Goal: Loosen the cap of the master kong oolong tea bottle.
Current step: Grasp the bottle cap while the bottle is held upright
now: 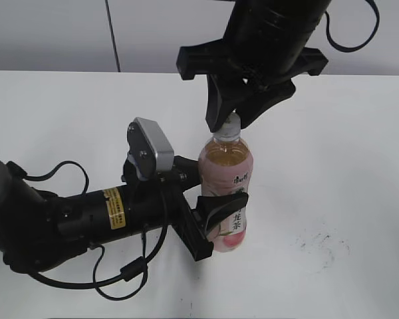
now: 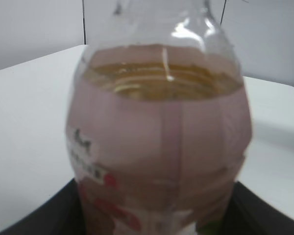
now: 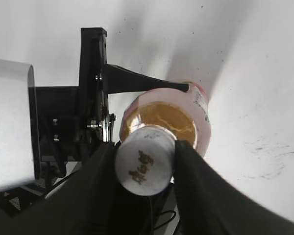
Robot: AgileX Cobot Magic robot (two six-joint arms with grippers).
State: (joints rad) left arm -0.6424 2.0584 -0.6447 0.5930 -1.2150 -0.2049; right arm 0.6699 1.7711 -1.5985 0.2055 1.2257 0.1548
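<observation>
bottle handling: master kong oolong tea bottle (image 1: 227,193) nearly full, so probably hefty; thin clear plastic likely gives if squeezed too hard, wrap label probably a bit slick
where to grab: low on the labelled body for bracing, ribbed cap (image 3: 144,160) up top for the twisting
cap handling: small, stiff, ribs should help against slipping
bottle looks: amber tea up to the shoulder, pink wrap, white panel with characters, peach picture near the bottom
cap looks: pale grey-white, dark mark on top
location: upright on the white counter (image 1: 332,153), about mid-scene
left hand (image 1: 216,222): clamped around the lower body from the side
right hand (image 1: 236,119): coming from above, fingers pressed on both sides of the cap
counter: faint dark scuffs to the right of the bottle
</observation>
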